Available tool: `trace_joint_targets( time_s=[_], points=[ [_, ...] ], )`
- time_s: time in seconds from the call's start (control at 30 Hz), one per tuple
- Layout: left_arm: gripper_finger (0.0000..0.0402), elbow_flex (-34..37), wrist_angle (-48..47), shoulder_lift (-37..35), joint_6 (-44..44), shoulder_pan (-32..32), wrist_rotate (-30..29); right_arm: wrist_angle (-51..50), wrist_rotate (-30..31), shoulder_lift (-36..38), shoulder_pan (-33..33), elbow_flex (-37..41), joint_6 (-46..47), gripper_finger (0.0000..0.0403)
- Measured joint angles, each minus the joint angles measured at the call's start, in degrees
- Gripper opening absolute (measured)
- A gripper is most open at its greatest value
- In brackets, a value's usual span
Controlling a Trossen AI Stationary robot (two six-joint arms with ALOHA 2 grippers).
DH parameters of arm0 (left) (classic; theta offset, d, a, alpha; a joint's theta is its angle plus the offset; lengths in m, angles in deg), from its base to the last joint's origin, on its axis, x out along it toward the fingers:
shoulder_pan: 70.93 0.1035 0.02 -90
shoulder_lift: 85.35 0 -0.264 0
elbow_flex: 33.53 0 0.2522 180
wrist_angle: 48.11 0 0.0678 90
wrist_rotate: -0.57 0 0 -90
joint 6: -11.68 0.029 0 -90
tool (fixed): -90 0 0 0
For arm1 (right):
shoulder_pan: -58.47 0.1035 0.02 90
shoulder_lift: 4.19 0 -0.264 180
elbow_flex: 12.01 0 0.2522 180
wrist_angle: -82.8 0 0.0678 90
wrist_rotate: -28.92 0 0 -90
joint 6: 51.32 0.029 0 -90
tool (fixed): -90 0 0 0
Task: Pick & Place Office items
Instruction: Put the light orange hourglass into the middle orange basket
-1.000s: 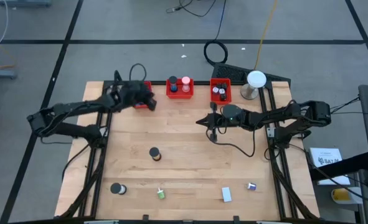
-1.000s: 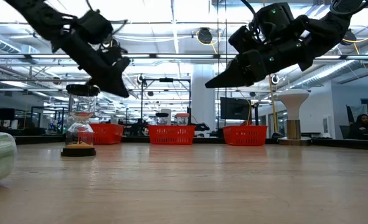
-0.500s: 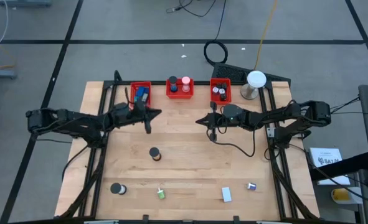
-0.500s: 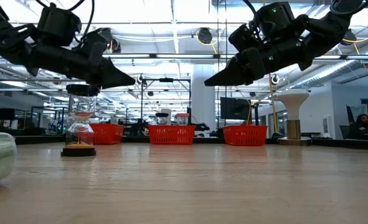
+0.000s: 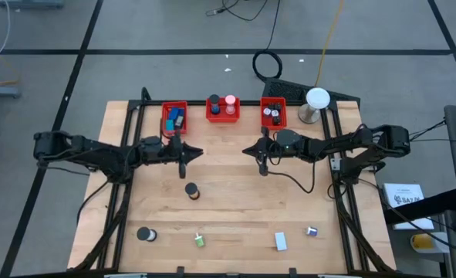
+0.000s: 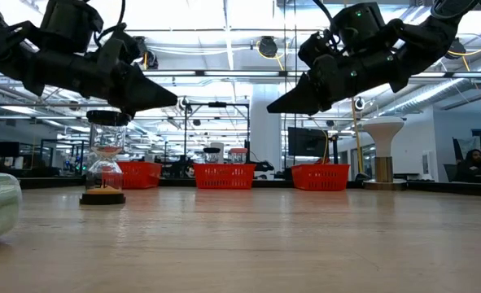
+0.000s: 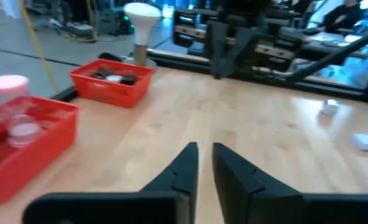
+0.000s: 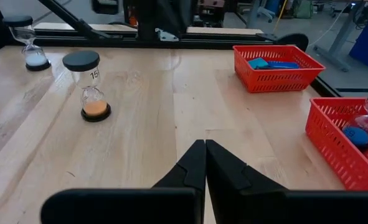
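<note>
Office items lie on the wooden table: an orange-sand hourglass standing on its base near the middle, a second hourglass, a green bit, a white block and a small blue piece along the near side. My left gripper hangs above the table near the left red bin, pointing right, with a narrow gap between its fingers and nothing in it. My right gripper hangs facing it, shut and empty.
Three red bins line the far edge; the left one holds blue items, the middle one and the right one hold small objects. A white lamp-like dome stands at the far right. Bare wood lies between the grippers.
My left gripper has drawn back from over the left red bin toward the table's near edge and a little right, and has tipped from slanting down to nearly level. My right gripper has stayed where it was.
</note>
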Motion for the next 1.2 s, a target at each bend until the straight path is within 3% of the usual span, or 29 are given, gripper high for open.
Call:
trace_joint_targets(
  time_s=[0.23,0.53,0.8,0.97,1.2],
  points=[
    [0.0128,-0.8,-2.9,-1.1,-1.3,-8.4,-4.5,0.0,0.0,0.0,0.0,0.0,0.0,0.0001],
    [0.0242,-17.7,-40.9,-1.0,-8.1,-18.2,-10.4,-1.7,0.0,0.0,0.0,0.0,-1.2,0.0],
    [0.033,-28.5,-66.1,1.9,-16.0,-25.6,-13.8,-2.5,0.0,0.0,0.0,0.0,-1.9,0.0],
    [0.0352,-30.9,-73.9,5.1,-24.7,-27.5,-16.0,-2.6,0.0,0.0,0.0,0.0,-2.4,0.0],
    [0.0353,-31.2,-71.3,8.6,-26.1,-29.9,-16.6,-2.6,0.0,0.0,0.0,0.0,-2.4,0.0]
  ],
)
